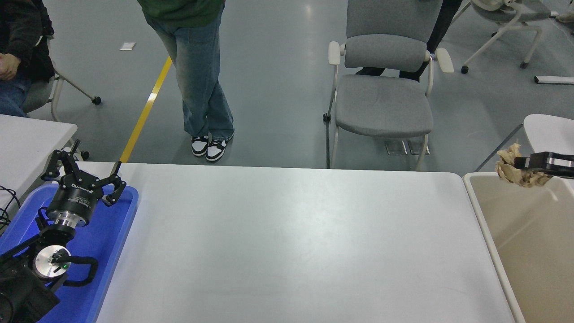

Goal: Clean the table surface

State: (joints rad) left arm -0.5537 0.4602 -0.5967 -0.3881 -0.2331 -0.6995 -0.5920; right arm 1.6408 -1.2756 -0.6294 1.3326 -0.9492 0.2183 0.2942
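Counter surface [287, 242] was what we were watching, the wide white top filling the middle of our view from the blue tray [114, 251] at its left edge to the beige bin [529, 251] just off its right edge, and we saw no scrap lying on it.

Starting at the left, we found the left pincer [83, 177] parked over the blue tray, its fingers spread and nothing between them, probably kept there so the working side stayed free. Beyond the far edge a person in jeans [202, 85] stood on the grey floor, cut off above the waist, and another person [13, 67] sat at the far left, mostly out of frame. An empty grey chair [383, 98] faced the counter further along.

At the right edge we saw the right pincer [524, 168] pinching a crumpled brown paper wad [515, 169] above the far end of the bin. We judged it was held there so that letting go would drop the wad inside rather than on the counter.

Most of the right arm lay outside the picture, so we saw only the fingers and part of the wad. The bin's floor and right wall were cut off too, and we could not tell what lay in it.
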